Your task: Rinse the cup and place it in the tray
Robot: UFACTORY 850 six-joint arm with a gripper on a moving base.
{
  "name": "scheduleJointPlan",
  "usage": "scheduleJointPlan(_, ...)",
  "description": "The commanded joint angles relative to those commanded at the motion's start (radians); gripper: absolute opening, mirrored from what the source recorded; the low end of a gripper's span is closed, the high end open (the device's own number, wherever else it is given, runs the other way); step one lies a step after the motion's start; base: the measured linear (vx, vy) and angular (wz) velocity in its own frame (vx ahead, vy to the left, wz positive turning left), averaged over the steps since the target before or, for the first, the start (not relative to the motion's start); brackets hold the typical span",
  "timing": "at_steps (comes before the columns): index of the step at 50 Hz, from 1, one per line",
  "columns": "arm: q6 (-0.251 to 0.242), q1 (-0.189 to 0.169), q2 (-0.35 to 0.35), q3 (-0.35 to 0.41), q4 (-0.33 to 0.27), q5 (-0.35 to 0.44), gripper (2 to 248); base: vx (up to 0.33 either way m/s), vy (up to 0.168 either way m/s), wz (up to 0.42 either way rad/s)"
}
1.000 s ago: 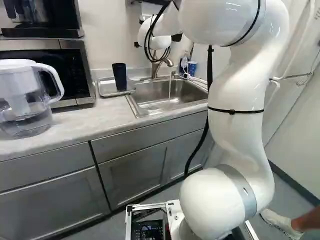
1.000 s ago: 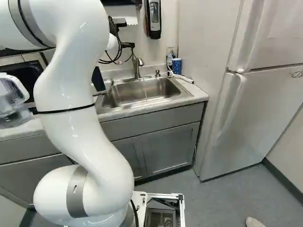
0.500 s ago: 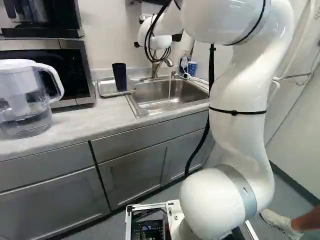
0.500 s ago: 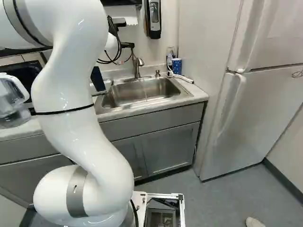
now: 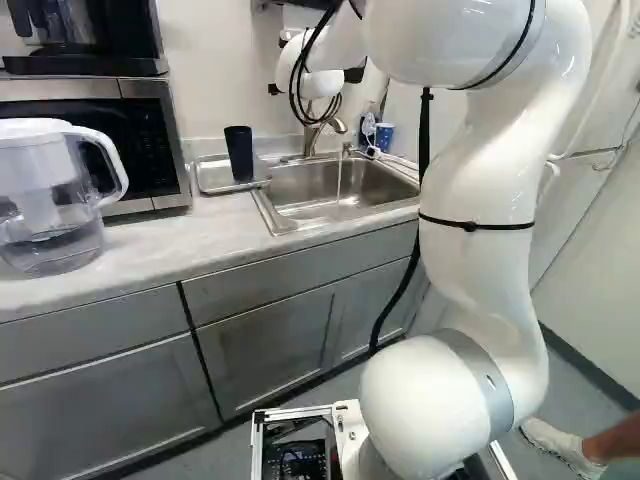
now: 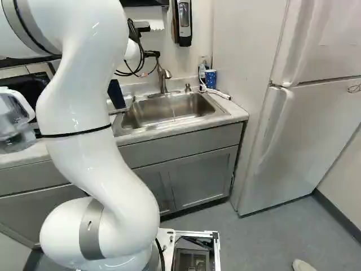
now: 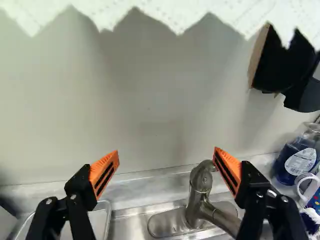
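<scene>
On the counter (image 5: pixel 150 240), tumbler (image 5: pixel 239 153) is standing in metal tray (image 5: pixel 210 184), rinse prob. done; faucet (image 7: pixel 195 202) is running, shutoff prob. left; hand (image 7: pixel 166 154) is hovering w/ fingers apart.

Brushed metal sink (image 6: pixel 127 121), glossy white arm (image 5: pixel 475 270)

Both base views toward one sink (image 6: pixel 152 113)

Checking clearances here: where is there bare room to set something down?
Bare: the pale marbled counter between the clear plastic pitcher and rectangular steel sink, in front of the shallow metal tray. Beside the tray's tall dark-blue cup, a smaller patch. Crowded: the sink's back corner toward the white refrigerator, with a blue patterned cup and blue bottle.
</scene>
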Motion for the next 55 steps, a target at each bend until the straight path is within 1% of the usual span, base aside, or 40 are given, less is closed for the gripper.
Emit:
scheduleJointPlan(18, 0.000, 0.001, 0.010, 0.011, 0.000, -0.017, 247, 0.000, 0.000, 0.000)
scheduleJointPlan(55, 0.000, 0.006, 0.062, 0.071, 0.000, -0.047, 247, 0.000, 0.000, 0.000)
